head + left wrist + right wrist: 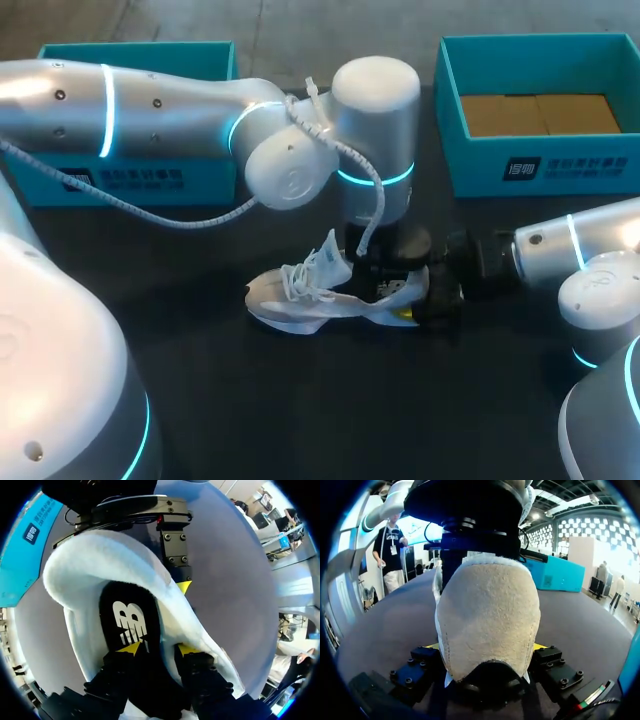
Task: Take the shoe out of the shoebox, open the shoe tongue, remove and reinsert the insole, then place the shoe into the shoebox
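A white shoe (305, 300) lies on the black table with its toe to the left, laces loose and tongue (333, 262) raised. From above, my left gripper (385, 272) reaches into the heel opening. In the left wrist view it (159, 649) is open, and its yellow fingertips (131, 647) stand apart just over the black insole (129, 615), which lies flat inside the shoe. My right gripper (437, 293) comes in from the right. It (487, 647) is shut on the shoe's heel (487, 605), one finger on each side.
A teal shoebox (540, 165) with brown cardboard inside stands open at the back right. Another teal box (130, 180) sits at the back left, partly hidden behind my left arm. Bare black tabletop (330, 400) lies in front of the shoe.
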